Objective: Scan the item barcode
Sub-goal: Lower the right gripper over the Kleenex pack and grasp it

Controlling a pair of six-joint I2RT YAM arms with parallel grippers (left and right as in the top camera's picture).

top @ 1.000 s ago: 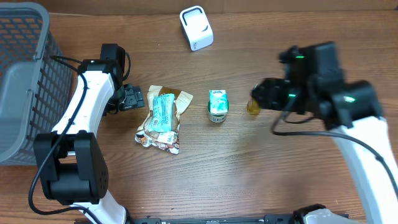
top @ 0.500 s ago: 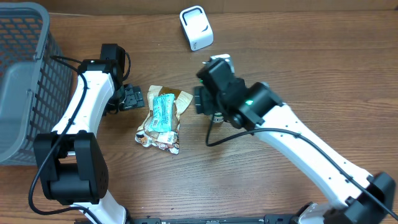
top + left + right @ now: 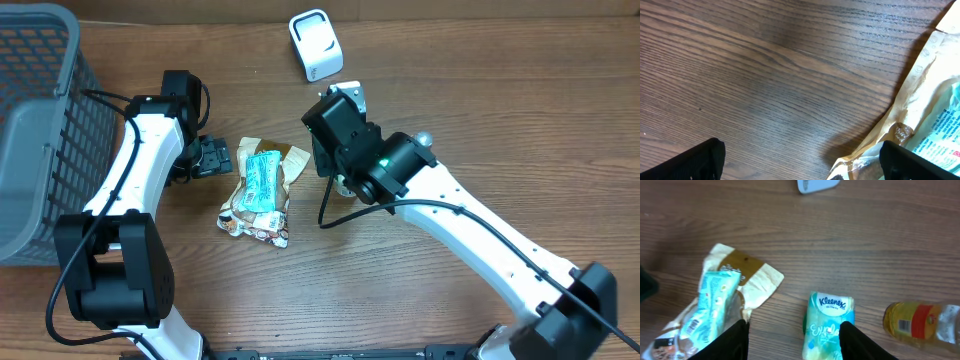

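A teal Kleenex tissue pack [image 3: 829, 325] lies on a can, its lower part between my right gripper's [image 3: 796, 342] open fingers and close against the right finger [image 3: 862, 342]. In the overhead view the right wrist [image 3: 350, 140] covers the pack. The white barcode scanner [image 3: 316, 45] stands at the table's far edge, and its bottom edge [image 3: 816, 184] shows in the right wrist view. My left gripper [image 3: 213, 157] hangs open and empty beside a pile of snack packets [image 3: 258, 190]; the beige packet [image 3: 935, 110] reaches its right finger [image 3: 920, 162].
A small yellow bottle [image 3: 920, 322] lies right of the tissue pack. The snack packets [image 3: 715, 305] lie left of it. A grey wire basket [image 3: 35, 120] fills the left edge of the table.
My right arm has swung from the right side of the table to above the tissue pack. Its jaws spread wide on the way, then narrowed. The left arm has not moved.
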